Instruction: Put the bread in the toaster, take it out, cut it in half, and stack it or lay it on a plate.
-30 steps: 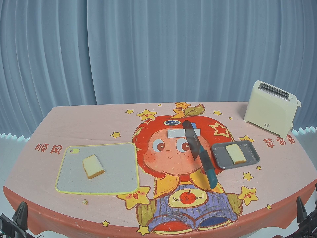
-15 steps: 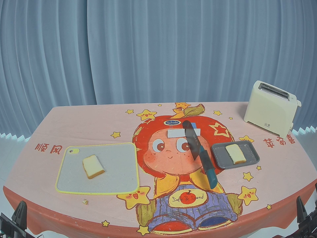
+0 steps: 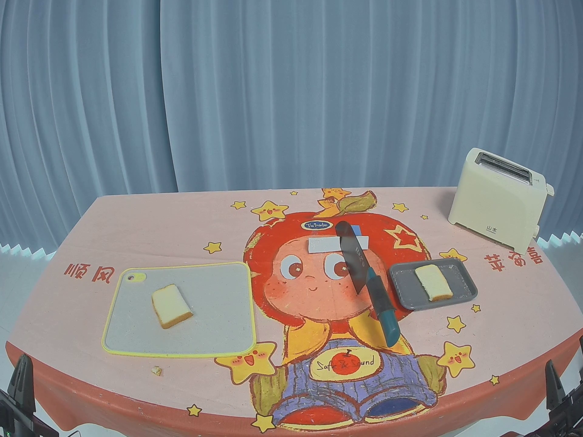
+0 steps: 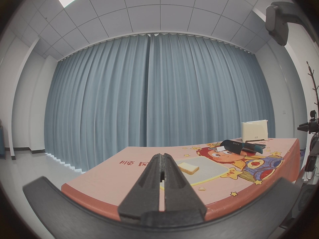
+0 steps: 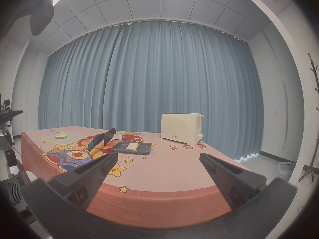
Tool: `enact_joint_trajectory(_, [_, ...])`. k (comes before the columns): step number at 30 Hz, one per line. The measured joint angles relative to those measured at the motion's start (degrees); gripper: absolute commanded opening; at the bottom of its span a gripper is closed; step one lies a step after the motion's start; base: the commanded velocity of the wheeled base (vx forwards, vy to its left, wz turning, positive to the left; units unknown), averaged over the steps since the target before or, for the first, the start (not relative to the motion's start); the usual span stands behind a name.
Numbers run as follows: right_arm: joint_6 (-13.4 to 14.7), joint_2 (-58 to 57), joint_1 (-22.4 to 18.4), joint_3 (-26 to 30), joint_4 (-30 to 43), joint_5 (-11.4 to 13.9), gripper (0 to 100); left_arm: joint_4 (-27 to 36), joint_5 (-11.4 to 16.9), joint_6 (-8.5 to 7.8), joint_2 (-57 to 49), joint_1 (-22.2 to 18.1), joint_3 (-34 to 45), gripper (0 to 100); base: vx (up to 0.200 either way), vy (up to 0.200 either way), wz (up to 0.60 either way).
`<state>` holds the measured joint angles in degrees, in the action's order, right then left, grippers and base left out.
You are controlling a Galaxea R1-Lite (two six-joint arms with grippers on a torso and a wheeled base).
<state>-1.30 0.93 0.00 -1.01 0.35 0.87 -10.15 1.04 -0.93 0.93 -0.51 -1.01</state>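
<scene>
One bread half (image 3: 172,306) lies on the grey, yellow-rimmed cutting board (image 3: 221,311) at the table's left. The other bread half (image 3: 433,282) rests in the small grey plate (image 3: 404,287) at the right. A knife (image 3: 370,283) with a teal handle lies between them, its blade on a white rest (image 3: 322,244). The cream toaster (image 3: 499,198) stands at the far right, slots empty. My left gripper (image 4: 162,160) is shut and empty, low off the table's front left corner. My right gripper (image 5: 159,156) is open and empty, low off the front right corner.
A small crumb (image 3: 156,371) lies on the printed pink tablecloth (image 3: 182,232) just in front of the board. A blue curtain hangs behind the table. The table's front edge curves between both grippers.
In the head view the left gripper has slid slightly to the left, towards the picture's corner. Bread, knife, plate and right gripper have not moved.
</scene>
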Motion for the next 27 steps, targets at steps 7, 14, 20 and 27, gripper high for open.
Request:
enact_joint_trajectory(7, [0.00, 0.00, 0.00, 0.00, -0.02, 0.00, 100, 0.28, 0.00, -0.05, 0.00, 0.00, 0.00, 0, 0.000, 0.000, 0.00])
enact_joint_trajectory(14, [0.00, 0.00, 0.00, 0.00, 0.00, 0.00, 100, 0.04, 0.02, -0.05, 0.00, 0.00, 0.00, 0, 0.000, 0.000, 0.00])
enact_joint_trajectory(20, [0.00, 0.00, 0.00, 0.00, -0.02, 0.00, 100, -0.79, 0.02, -0.09, 0.00, 0.00, 0.00, 0, 0.000, 0.000, 0.00])
enact_joint_trajectory(27, [0.00, 0.00, 0.00, 0.00, 0.00, 0.00, 100, -0.98, 0.02, -0.05, 0.00, 0.00, 0.00, 0, 0.000, 0.000, 0.00])
